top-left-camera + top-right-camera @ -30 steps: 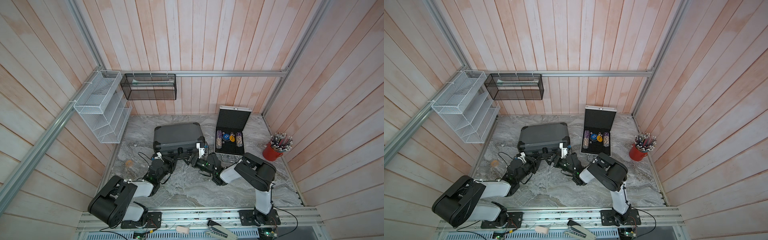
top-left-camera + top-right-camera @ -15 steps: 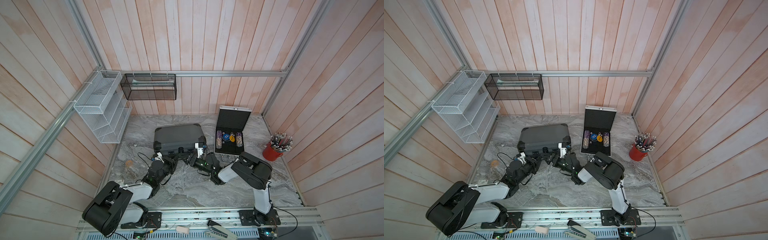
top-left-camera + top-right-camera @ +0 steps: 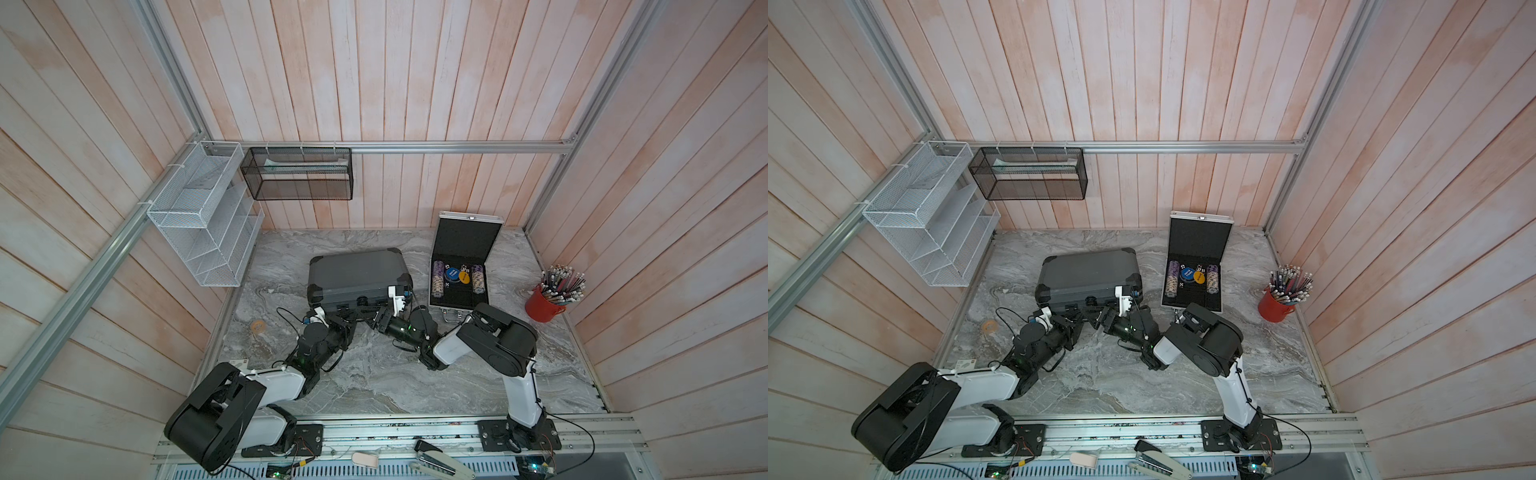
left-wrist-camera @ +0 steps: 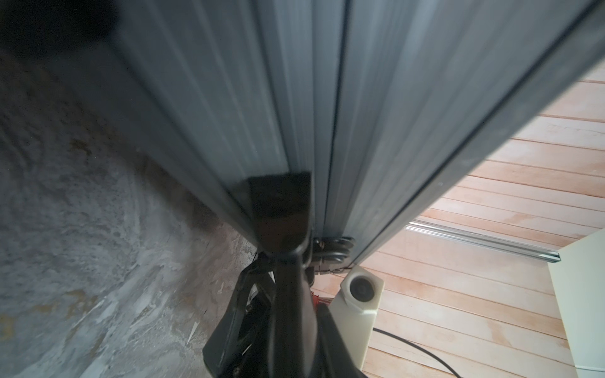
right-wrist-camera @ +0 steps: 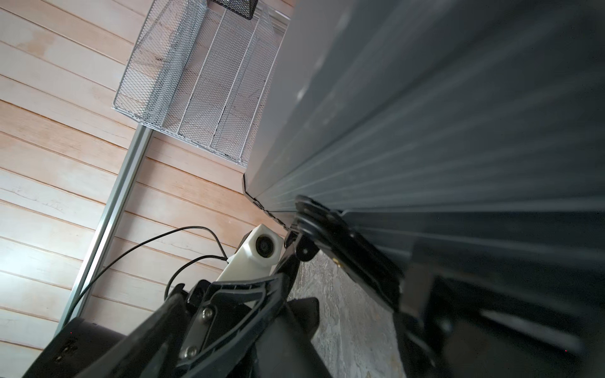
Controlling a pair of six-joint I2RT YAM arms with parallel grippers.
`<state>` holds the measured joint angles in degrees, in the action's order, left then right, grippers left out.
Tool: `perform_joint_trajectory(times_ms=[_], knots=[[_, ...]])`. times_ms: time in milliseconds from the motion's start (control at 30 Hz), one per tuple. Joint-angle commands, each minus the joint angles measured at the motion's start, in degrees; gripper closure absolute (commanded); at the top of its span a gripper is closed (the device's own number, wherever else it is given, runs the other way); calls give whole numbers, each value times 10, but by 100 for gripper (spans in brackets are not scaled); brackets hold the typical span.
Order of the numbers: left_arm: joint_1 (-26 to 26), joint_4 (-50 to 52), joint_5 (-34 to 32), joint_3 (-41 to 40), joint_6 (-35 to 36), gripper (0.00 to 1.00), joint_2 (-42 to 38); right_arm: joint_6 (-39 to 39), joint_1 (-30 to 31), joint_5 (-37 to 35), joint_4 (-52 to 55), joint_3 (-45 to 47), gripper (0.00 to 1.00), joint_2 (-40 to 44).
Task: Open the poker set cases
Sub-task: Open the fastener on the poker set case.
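The larger dark grey poker set case [image 3: 357, 272] lies closed on the marble table, in both top views [image 3: 1088, 276]. The smaller silver case [image 3: 459, 266] stands open to its right, with chips in the black foam. My left gripper [image 3: 348, 313] is shut, and its finger [image 4: 280, 199] lies flat against the grey case's front beside the lid seam. My right gripper [image 3: 379, 313] stands open just to the right of it, at the same front face. A black ribbed fitting [image 5: 330, 232] on the case front sits close to it. The case's handle is hidden behind both grippers.
A white mesh rack [image 3: 203, 220] and a black mesh basket [image 3: 299, 174] hang on the walls at the back left. A red cup of pencils [image 3: 548, 303] stands at the right wall. A tape roll [image 3: 258, 326] lies on the table's left side. A stapler [image 3: 440, 459] rests on the front rail.
The left arm's rear links have swung lower and to the left while its gripper stays at the case front. The grey case's lid stays closed. The right arm's rear links have also swung left, while its gripper stays at the case front.
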<state>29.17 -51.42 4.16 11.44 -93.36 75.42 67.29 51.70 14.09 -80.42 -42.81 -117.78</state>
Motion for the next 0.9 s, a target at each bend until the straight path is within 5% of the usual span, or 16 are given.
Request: perform_joint_trajectory(times_ms=[0, 867], knots=[[19, -114, 38, 14, 64, 95, -17, 7, 1, 6, -22, -11, 2, -10], [29, -174, 27, -11, 40, 95, 34, 17, 1, 18, -65, 4, 6, 5]])
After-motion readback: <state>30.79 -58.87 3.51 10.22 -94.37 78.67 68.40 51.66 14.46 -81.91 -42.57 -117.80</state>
